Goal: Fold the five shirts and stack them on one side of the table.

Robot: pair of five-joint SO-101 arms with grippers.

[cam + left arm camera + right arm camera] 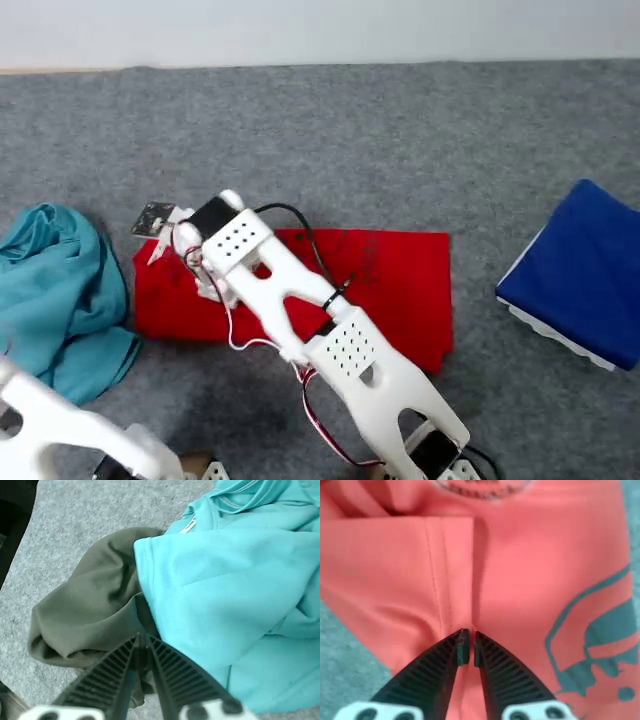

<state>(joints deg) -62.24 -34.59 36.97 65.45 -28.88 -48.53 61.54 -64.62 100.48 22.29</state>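
A: Right tool [466, 645] is clenched on a crease at the left end of our half-folded red cotton shirt [390, 270], lying mid grey worktop [400, 130].
B: Thin pinch; if we drag, it could slip and unfold.

A grey carpet-covered table [400, 130] runs back to a plain pale wall [320, 30].

Red shirt [395, 275] partly covered by the right arm [345, 345] lying across it, blue shirt [585, 265] cut off by the high view's right edge, teal shirt [50, 290] by its left edge, olive shirt [85, 605] partly tucked under the teal one
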